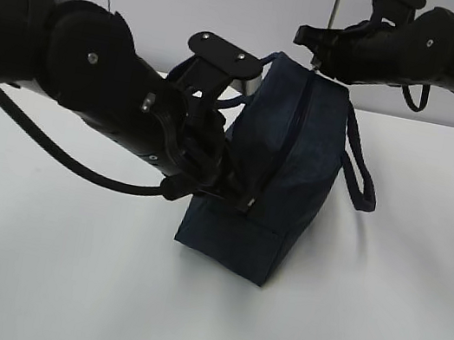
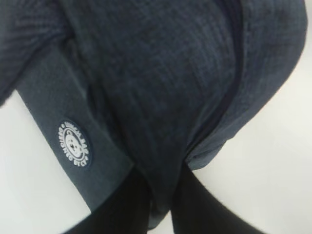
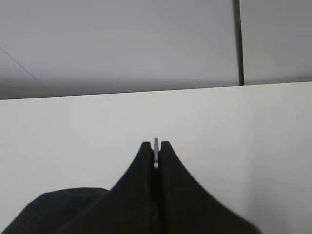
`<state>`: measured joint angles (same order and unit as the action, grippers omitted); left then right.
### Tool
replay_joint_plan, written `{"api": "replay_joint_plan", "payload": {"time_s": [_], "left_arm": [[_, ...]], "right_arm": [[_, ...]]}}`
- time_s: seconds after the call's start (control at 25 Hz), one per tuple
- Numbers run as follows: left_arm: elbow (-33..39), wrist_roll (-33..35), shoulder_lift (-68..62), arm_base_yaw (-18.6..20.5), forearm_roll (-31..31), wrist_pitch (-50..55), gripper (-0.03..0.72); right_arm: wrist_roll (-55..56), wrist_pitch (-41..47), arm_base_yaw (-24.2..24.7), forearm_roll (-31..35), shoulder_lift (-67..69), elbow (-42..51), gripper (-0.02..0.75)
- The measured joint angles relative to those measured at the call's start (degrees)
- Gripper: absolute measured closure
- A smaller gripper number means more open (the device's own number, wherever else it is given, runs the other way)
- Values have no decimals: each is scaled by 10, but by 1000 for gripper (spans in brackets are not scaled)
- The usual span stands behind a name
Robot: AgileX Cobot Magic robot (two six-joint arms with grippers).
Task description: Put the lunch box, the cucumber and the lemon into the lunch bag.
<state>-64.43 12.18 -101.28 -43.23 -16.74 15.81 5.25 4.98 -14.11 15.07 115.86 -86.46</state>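
Lunch bag (image 1: 285,163) at frame centre blocks passage; left arm (image 1: 77,73) crowds its left side, right arm (image 1: 408,43) its top. Bare table (image 1: 58,281) across lower frame and right.

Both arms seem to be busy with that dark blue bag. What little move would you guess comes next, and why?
Probably the right gripper draws the thin metal zipper pull pinched between its fingers along the zipper line, while the left gripper, opening at a fold of the lunch bag, lets it go. No food or box is in view, so which way it goes is unclear.
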Motion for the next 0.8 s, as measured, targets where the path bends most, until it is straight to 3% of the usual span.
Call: {"api": "replay_joint_plan", "payload": {"time_s": [0.2,0.32,0.8], "left_arm": [[0,0,27,0,-18,39,428],[-8,-2,44,0,-18,83,351],[-217,-83,41,69,-15,282,323]], "right_arm": [[0,7,0,0,0,-1,738],[0,7,0,0,0,-1,738],[0,35,0,0,0,-20,738]]}}
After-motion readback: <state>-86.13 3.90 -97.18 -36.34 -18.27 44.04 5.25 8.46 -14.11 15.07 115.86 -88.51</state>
